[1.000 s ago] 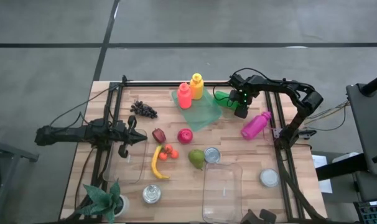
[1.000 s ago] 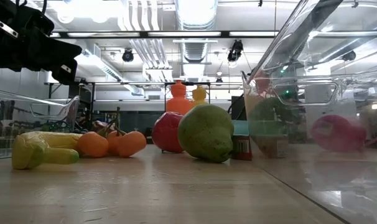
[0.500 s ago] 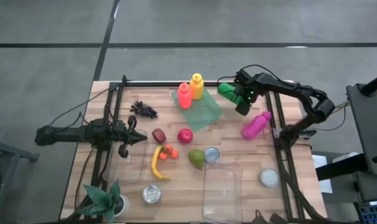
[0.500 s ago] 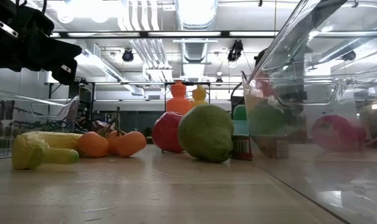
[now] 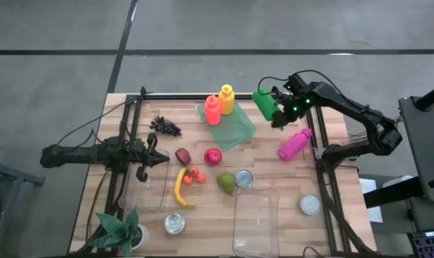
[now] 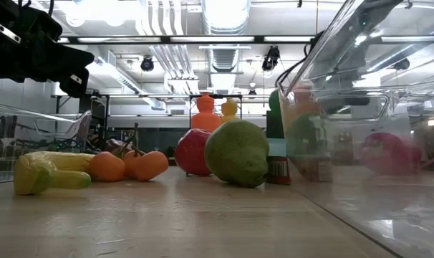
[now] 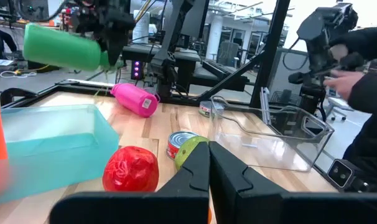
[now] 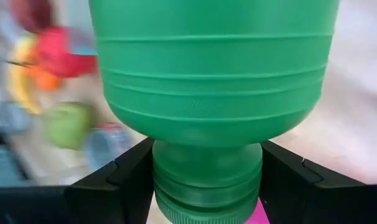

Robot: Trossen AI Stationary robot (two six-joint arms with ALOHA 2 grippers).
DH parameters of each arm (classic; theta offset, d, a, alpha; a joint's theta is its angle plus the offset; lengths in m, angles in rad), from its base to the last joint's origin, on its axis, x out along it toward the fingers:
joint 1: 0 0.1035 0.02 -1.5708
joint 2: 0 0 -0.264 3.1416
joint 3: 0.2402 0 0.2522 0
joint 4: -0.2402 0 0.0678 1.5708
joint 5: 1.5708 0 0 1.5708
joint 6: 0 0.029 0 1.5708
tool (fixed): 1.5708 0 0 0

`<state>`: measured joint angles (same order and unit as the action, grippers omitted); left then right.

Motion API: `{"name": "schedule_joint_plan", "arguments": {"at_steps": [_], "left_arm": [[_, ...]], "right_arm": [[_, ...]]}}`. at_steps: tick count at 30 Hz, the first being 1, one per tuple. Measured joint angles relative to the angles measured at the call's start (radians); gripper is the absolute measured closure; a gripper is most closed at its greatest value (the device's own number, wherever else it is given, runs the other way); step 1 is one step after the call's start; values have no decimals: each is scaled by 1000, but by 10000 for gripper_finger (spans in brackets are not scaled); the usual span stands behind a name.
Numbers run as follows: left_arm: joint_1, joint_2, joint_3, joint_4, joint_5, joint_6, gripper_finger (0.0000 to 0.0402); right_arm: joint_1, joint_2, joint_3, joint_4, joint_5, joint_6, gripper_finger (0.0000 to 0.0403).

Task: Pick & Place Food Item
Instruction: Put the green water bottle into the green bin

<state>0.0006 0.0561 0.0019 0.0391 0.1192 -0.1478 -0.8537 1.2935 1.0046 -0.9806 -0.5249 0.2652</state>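
Green bottle (image 8: 213,81): matt ribbed plastic. Table (image 5: 274,175): pale wood planks. Container (image 5: 255,222): clear glossy plastic. Can (image 5: 244,178): shiny metal.

Green bottle (image 5: 263,103) – pink bottle (image 5: 294,144)

No text, brand, number or sign can be read in any view. The label on the small can (image 7: 180,142) shows only as red and blue patches, and the label on the pink bottle (image 7: 135,100) is too small to make out.
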Motion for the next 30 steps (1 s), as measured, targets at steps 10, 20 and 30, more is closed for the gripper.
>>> {"name": "schedule_joint_plan", "arguments": {"at_steps": [10, 20, 30], "left_arm": [[0, 0, 0, 0, 0, 0, 401], [0, 0, 0, 0, 0, 0, 401], [0, 0, 0, 0, 0, 0, 401]], "right_arm": [[9, -79, -54, 102, -219, 323, 179], [65, -120, -247, 365, -401, 648, 179], [94, -328, -360, 658, -323, 1168, 179]]}}
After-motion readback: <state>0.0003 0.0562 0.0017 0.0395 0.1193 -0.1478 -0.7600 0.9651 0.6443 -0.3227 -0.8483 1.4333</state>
